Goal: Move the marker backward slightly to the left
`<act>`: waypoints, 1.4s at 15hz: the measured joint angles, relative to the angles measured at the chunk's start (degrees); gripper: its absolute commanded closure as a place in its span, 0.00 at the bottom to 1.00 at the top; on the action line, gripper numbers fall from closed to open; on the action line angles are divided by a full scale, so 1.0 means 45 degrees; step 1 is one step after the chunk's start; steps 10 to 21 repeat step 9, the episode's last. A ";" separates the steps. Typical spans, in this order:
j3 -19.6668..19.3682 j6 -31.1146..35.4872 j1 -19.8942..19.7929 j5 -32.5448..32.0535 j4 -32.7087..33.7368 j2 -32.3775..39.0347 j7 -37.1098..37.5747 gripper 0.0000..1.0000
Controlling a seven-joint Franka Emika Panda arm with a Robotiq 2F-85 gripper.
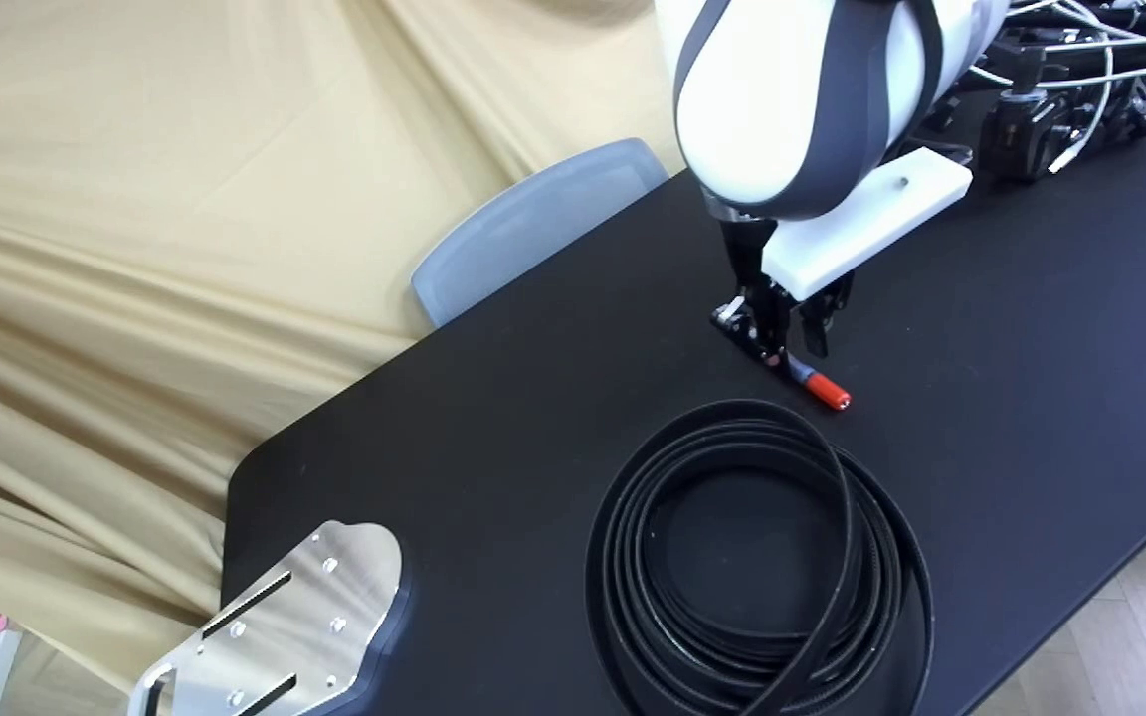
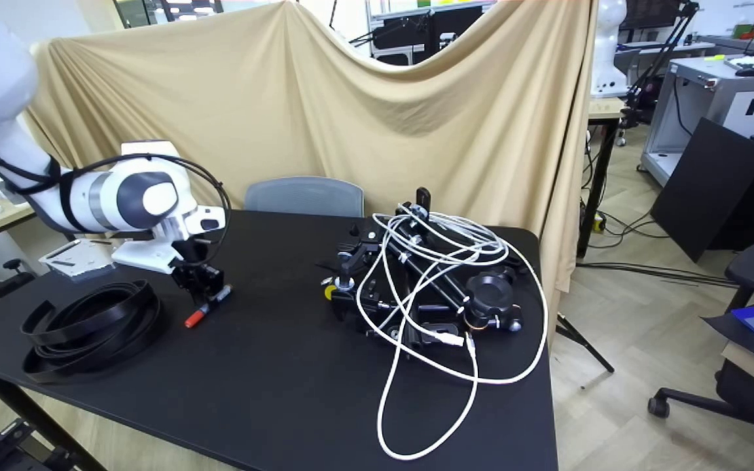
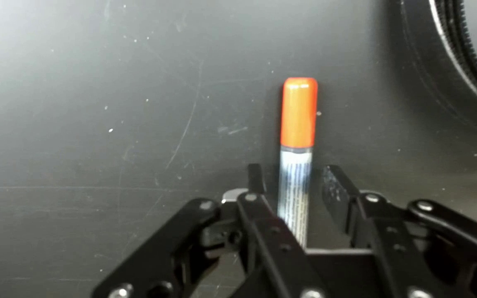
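Note:
The marker lies on the black table. It has a red cap and a pale, bluish-grey printed body, and it shows in both exterior views (image 1: pixel 829 391) (image 2: pixel 199 316). In the wrist view the marker (image 3: pixel 297 120) points its cap away from the gripper. My gripper (image 3: pixel 294 176) is low over the table with its two fingers apart, one on each side of the marker's body. A gap shows between the marker and each finger. The body's end away from the cap is hidden behind the gripper's left finger and base. The gripper also shows in both exterior views (image 1: pixel 800 348) (image 2: pixel 203 291).
A big coil of black cable (image 1: pixel 633 517) (image 2: pixel 92 327) lies close to the marker's cap end. Black camera mounts with white cables (image 2: pixel 426 288) (image 1: pixel 1031 124) stand on the table. A metal plate (image 1: pixel 285 617) is at the table's end. A grey chair (image 1: pixel 543 229) stands behind the edge.

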 measured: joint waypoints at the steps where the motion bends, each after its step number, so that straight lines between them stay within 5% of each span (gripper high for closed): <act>1: -0.0024 0.0000 -0.0002 0.0015 -0.0001 -0.0001 0.0003 0.21; 5: -0.0096 -0.0021 -0.0013 0.0050 -0.0001 -0.0050 0.0036 0.00; 21: -0.0232 -0.0345 -0.0012 0.0066 -0.0002 -0.0364 0.0490 0.00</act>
